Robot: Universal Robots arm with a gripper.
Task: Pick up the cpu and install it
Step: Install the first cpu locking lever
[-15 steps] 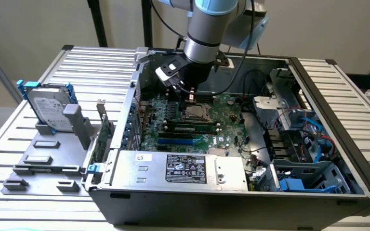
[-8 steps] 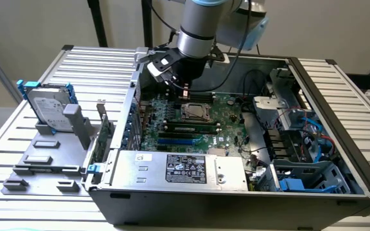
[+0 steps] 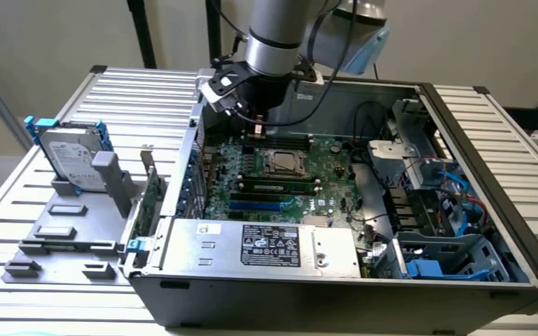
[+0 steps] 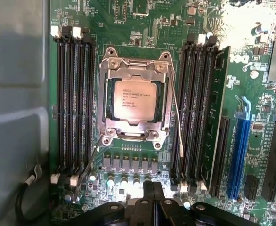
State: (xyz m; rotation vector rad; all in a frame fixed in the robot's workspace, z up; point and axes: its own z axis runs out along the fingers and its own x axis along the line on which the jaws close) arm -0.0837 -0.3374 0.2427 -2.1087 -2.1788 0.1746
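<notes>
In its socket [image 4: 110, 63] the cpu [image 4: 134, 101] lies flat, lid up; the gripper [image 4: 152, 187] hangs closed, empty.

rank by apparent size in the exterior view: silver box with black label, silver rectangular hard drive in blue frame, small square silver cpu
1. silver box with black label, largest
2. silver rectangular hard drive, seen at an angle, so somewhat foreshortened
3. small square silver cpu, clearly smallest

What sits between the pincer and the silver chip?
Wrist view: between pincer and cpu lie the socket frame's edge and a row of grey blocks.
</notes>
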